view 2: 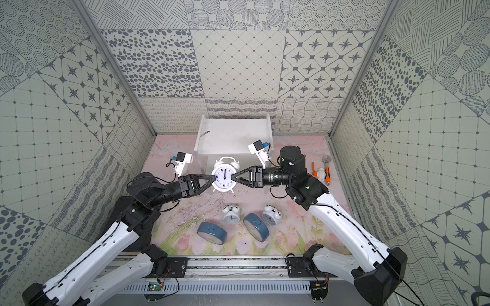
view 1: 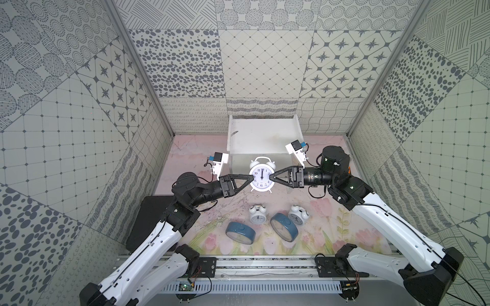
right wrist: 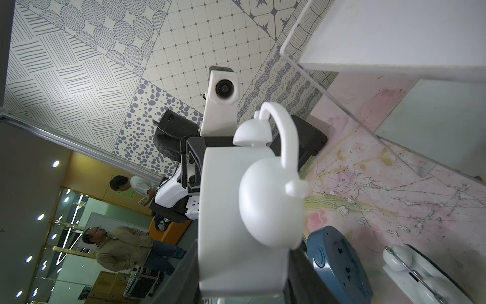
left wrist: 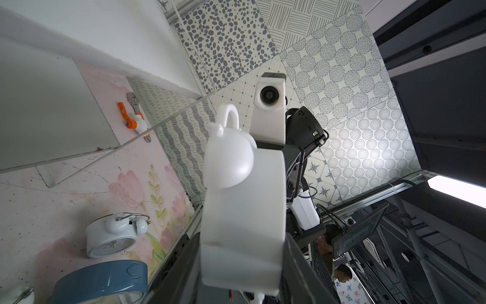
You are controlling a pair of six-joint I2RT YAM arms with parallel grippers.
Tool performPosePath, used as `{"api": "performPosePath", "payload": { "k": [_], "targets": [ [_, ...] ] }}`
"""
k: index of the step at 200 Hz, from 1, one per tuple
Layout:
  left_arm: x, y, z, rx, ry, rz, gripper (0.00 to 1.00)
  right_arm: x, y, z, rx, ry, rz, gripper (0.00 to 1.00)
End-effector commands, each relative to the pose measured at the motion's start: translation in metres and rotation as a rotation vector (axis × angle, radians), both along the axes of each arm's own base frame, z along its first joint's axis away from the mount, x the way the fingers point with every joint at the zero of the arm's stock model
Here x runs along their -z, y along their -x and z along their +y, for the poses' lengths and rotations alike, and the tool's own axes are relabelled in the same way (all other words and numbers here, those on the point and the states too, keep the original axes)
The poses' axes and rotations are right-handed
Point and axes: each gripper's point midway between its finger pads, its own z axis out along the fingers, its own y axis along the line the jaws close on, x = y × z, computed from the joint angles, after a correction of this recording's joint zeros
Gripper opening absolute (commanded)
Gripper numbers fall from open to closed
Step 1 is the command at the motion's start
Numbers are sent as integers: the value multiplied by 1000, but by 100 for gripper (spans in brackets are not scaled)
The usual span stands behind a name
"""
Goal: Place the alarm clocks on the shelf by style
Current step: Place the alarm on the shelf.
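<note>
White twin-bell clock (view 1: 261, 177), gripped by both left end effector (view 1: 251, 181) and right end effector (view 1: 272, 178), hovers before the bare shelf (view 1: 261, 135); two white clocks (view 1: 257, 215) and two blue clocks (view 1: 240, 232) lie unplaced on the bench (view 1: 339, 227).

White twin-bell clock (view 1: 262, 177) upright, raised before shelf (view 1: 261, 135); blue clocks (view 1: 240, 233), white clocks (view 1: 258, 215) close together.
</note>
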Motion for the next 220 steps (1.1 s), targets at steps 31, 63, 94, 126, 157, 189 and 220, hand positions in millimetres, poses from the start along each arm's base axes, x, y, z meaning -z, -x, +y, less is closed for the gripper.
{"api": "performPosePath", "payload": {
  "k": [31,63,94,126,157,189,220],
  "targets": [
    [-14,9,-2,49,-8,-105,24,-16,7,-5,-33,15,-80,76],
    [-19,8,-9,89,-28,-135,19,-11,16,-11,-89,37,-60,78],
    [-25,9,-15,143,-40,-160,15,-17,25,-14,-144,13,-54,71],
    [-29,10,-17,170,-52,-183,14,-22,23,-18,-148,6,-58,57],
    [-33,11,-19,197,-46,-192,14,-26,20,-18,-145,1,-61,57],
    [-34,11,-21,213,-40,-193,13,-30,17,-19,-137,-3,-71,55],
    [-36,10,-20,208,-41,-204,14,-31,17,-19,-133,0,-77,47]
  ]
}}
